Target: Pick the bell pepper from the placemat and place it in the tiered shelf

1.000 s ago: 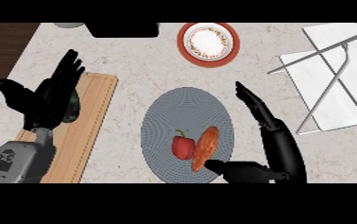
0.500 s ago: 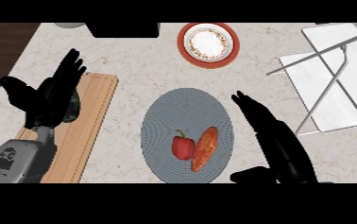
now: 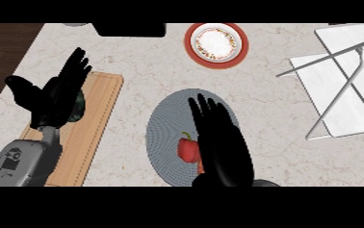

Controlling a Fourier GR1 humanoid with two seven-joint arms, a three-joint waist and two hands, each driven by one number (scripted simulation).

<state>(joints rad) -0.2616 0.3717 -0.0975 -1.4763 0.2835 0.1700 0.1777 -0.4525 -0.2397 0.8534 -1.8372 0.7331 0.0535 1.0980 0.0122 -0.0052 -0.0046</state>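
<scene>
A red bell pepper [image 3: 187, 150] lies on the round grey placemat [image 3: 167, 126] in the middle of the counter. My right hand [image 3: 219, 143] hovers flat over the placemat with straight fingers, covering the pepper's right side and an orange item beside it. The white tiered shelf [image 3: 340, 80] with grey wire legs stands at the right edge. My left hand [image 3: 55, 95] rests open at the left, fingers up, over the wooden cutting board [image 3: 92, 126].
A patterned plate [image 3: 217, 44] on a red round mat sits at the back centre. A dark green object [image 3: 77, 107] lies on the cutting board under my left hand. A black appliance [image 3: 131, 28] stands at the back edge.
My right hand has swung left from beside the placemat to over it, now hiding the orange item and part of the pepper. The left hand has not moved.
</scene>
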